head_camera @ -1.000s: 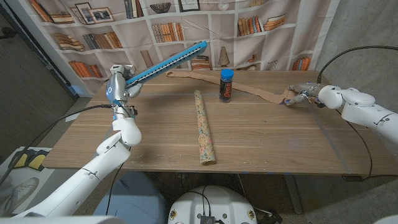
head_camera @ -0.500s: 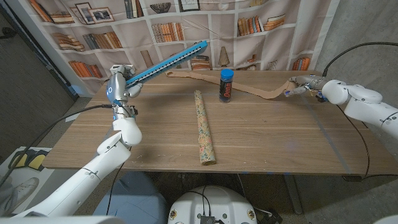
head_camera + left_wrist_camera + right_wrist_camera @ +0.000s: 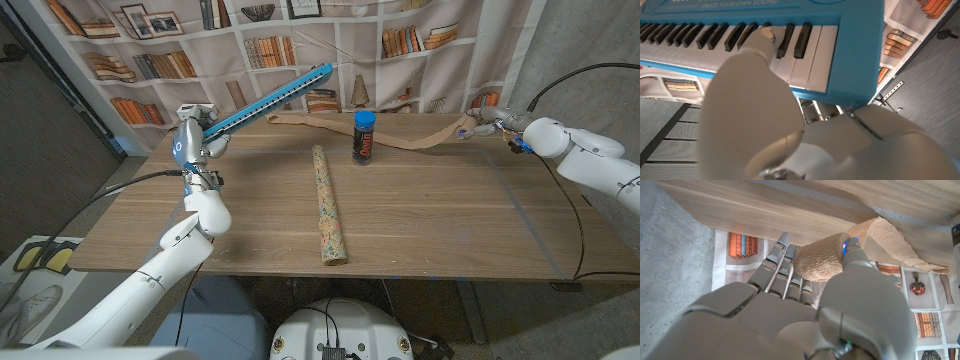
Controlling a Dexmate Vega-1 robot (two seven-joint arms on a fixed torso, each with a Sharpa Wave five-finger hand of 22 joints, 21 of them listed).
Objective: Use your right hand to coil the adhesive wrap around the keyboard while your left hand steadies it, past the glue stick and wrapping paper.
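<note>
**Adhesive wrap paid out along the far edge, roll in the right hand, first turn not yet made**

The adhesive wrap [image 3: 400, 140] runs as a tan band along the far edge of the counter [image 3: 430, 230], from near the keyboard's raised end, behind the glue stick [image 3: 364, 137], to the far right corner. There the right hand [image 3: 492, 124] holds the roll [image 3: 819, 262], thumb on one side and fingers curled on the other, well above the wood. The left hand [image 3: 192, 138] grips the blue keyboard [image 3: 268, 100] by its low end at the far left corner, thumb pressed on the keys, so the instrument slants up over the far edge. The wrapping paper [image 3: 329, 205] lies mid-counter, pointing from near edge to far edge.

My judgement: the step in hand is lifting the roll at the far right corner, before a first turn around the keyboard. To do it well

- keep the band taut but not dragging, since a sag could catch the glue stick and tip it
- travel above the glue stick and the wrapping paper's far end rather than between them
- let the left hand hold its angle firm, so the wrap lands square
- pass the roll around the free upper end, where there is room
</note>
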